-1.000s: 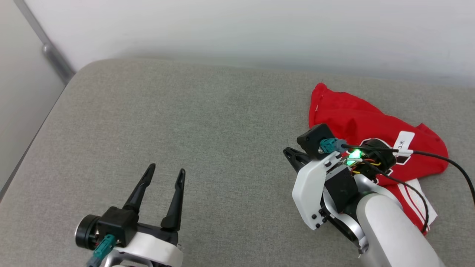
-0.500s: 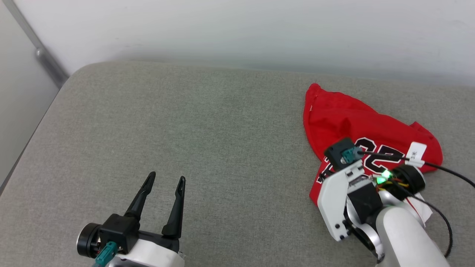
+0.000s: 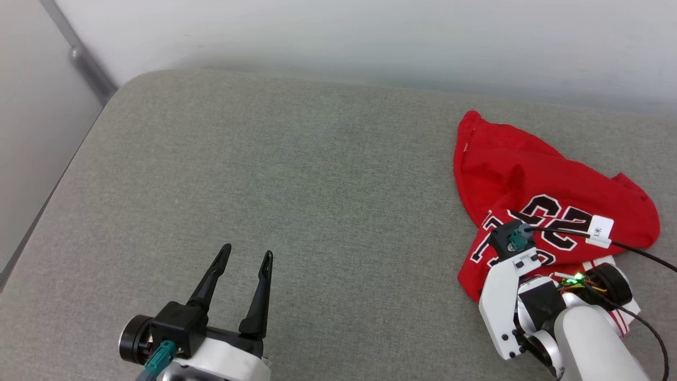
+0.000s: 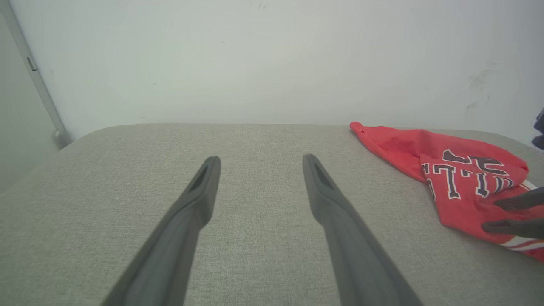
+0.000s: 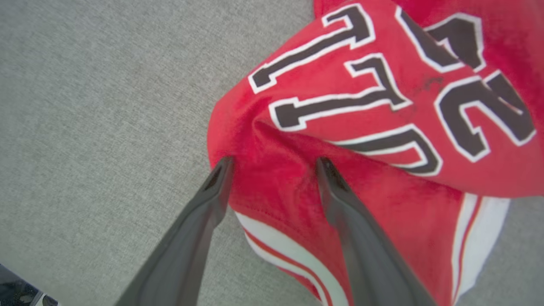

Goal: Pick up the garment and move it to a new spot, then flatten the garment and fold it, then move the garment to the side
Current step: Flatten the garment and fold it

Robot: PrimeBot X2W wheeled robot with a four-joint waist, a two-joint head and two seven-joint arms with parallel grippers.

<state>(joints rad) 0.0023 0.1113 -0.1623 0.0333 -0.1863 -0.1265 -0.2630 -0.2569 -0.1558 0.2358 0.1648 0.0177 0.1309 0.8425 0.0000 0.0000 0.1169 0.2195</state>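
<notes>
shirt [image 3: 529, 180]: crumpled on the cushion [image 3: 317, 185], at 3 o'clock in the head view; print [image 3: 550, 225] facing up, one red corner poking toward 11 o'clock, white sleeve [image 5: 484, 238] tucked under at 5 o'clock.
right gripper [image 5: 274, 162]: spread, pinching nothing; pointing down astride a raised red ridge at the shirt's 7 o'clock edge; touching the cloth or just above it, cannot tell which.
left gripper [image 3: 247, 250]: spread and empty, at 7 o'clock in the head view, over bare cushion, well apart from the shirt.
step: probably the start of picking the shirt up to move it, judging from a loose heap under open fingers.
grip choice: look for a hem or a shoulder seam, not the middle of the heap; avoid the ridge, likely several layers thick and apt to drag everything along.
two hands: bring the left gripper across toward 3 o'clock; take two corners well apart, then draw toward 9 and 3 o'clock to tension the cloth.
room: plenty of bare cushion toward 9 o'clock; spread out there rather than where the heap lies.
risk: sleeve trapped beneath; lift a little before pulling.
</notes>
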